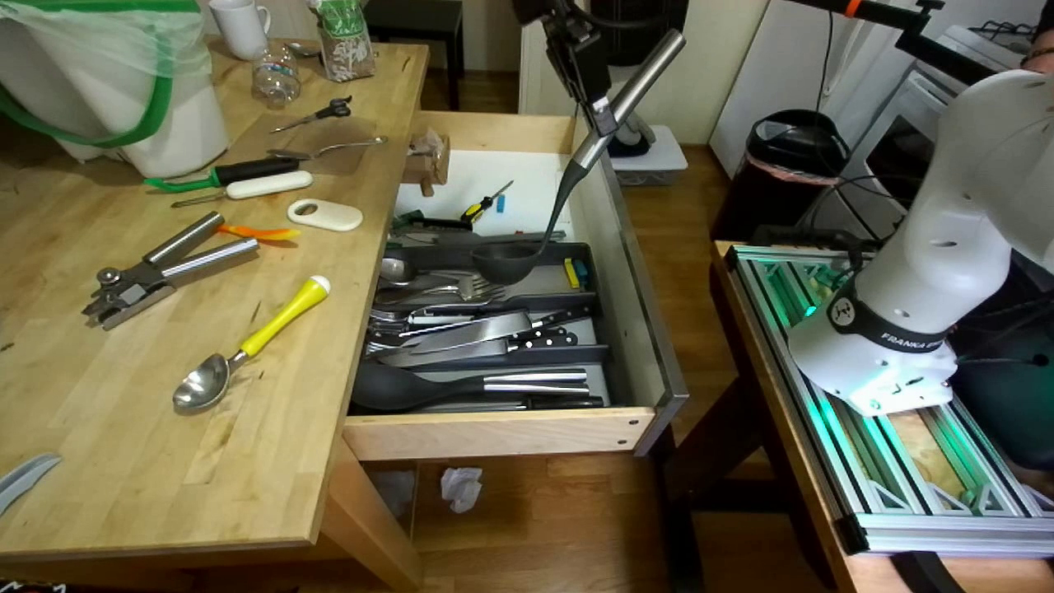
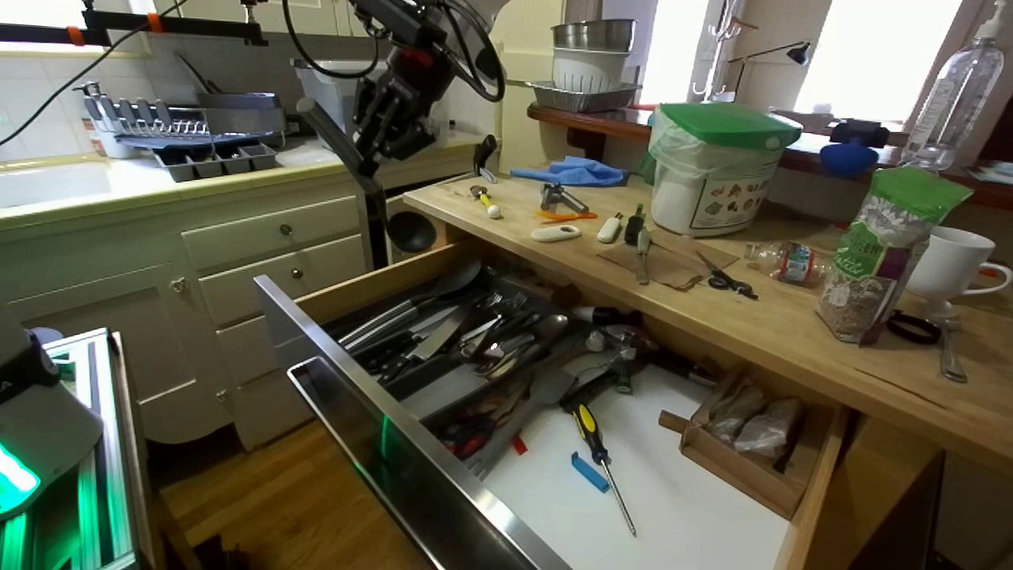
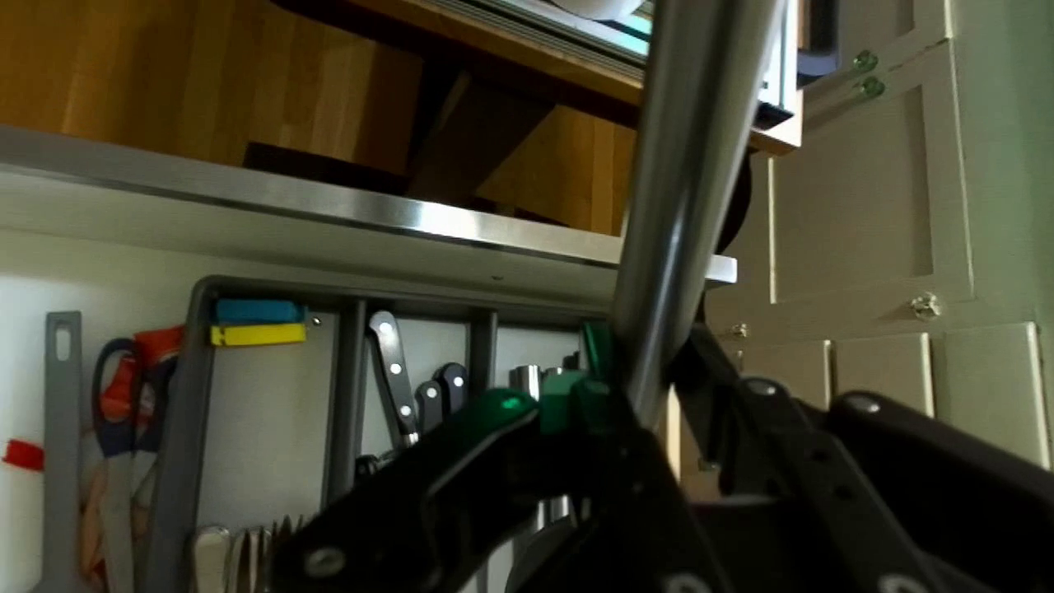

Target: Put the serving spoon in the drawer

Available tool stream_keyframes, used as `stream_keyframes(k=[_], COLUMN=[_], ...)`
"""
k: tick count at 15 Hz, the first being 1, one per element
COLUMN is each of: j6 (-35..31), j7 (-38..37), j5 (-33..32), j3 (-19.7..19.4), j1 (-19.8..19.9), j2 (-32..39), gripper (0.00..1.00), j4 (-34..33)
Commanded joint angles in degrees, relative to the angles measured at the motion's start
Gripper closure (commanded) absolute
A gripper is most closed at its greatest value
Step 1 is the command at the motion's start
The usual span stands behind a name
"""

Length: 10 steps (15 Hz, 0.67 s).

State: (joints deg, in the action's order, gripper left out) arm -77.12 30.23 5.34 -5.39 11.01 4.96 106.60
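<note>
The serving spoon has a round black bowl and a slim dark neck, with a metal grip. Its bowl shows in both exterior views (image 1: 504, 263) (image 2: 413, 232); its metal grip fills the upper wrist view (image 3: 692, 156). My gripper (image 1: 605, 122) is shut on the grip's lower part; it also shows in an exterior view (image 2: 376, 158) and the wrist view (image 3: 650, 379). The spoon hangs tilted, bowl down, above the drawer (image 1: 634, 280), which stands pulled out (image 2: 411, 483) (image 3: 370, 218). The dark divided tray (image 3: 350, 395) holds knives, forks and a large black spoon (image 1: 395, 387).
The wooden table (image 1: 123, 469) beside the drawer bears a yellow-handled spoon (image 1: 284, 315), a metal press (image 1: 156, 276), scissors (image 1: 329, 109) and a white bin (image 1: 181, 107). A screwdriver (image 2: 589, 431) and a small box (image 2: 740, 467) lie in the drawer's other end.
</note>
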Motion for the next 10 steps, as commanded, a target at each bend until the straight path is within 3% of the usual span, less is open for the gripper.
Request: stream_keyframes(k=[1,7,8,10], j6=[-7.9,-28.0,-22.9,-26.4], j7=[0.5,6.6,4.8,5.7], j5=[-3.2,-4.7,-3.3,-3.7], j3=[-1.1,-0.5,-1.1,-0.9], j1=[-0.7,-2.1,-1.7,-2.2], j2=[-3.7,-5.5,-2.9,-3.1], gripper=[0.94,0.94,0.77,0.77], j4=[8.3,19.2,15.0,17.1])
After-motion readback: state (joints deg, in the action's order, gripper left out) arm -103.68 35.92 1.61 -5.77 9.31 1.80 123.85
